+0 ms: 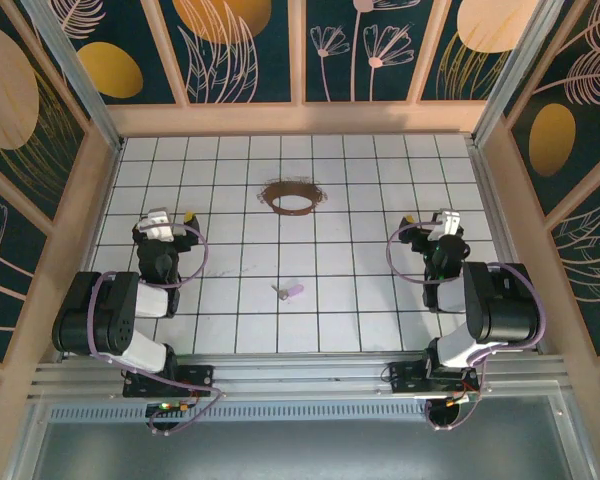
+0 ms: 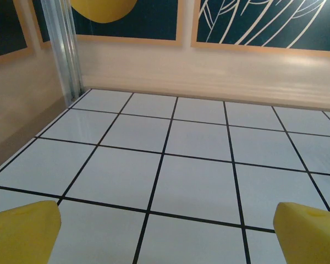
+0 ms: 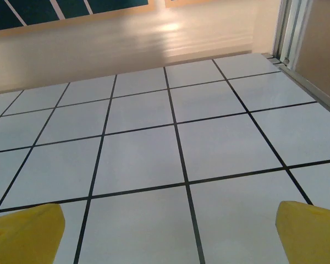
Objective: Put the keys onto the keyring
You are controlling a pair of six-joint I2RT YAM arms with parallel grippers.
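A tiny lilac-pink key (image 1: 289, 291) lies flat on the white tiled floor, midway between the two arms. A broad (image 1: 292, 196), ragged dark brown ring-shaped mark shows on the tiles farther back, near the middle. My left gripper (image 1: 173, 218) is on the left, well apart from both. It stands open; its yellow fingertips (image 2: 22, 231) sit wide at the lower corners of the left wrist view with bare tiles between. My right gripper (image 1: 430, 220) is on the right, also open, with yellow fingertips (image 3: 311, 231) spread over bare tiles.
Wooden walls (image 1: 300, 118) with dark floral panels enclose the floor at the back and sides. An aluminium post (image 2: 66, 49) stands in the far left corner. Purple cable loops (image 1: 196, 262) hang beside each wrist. An aluminium rail (image 1: 300, 375) runs along the near edge.
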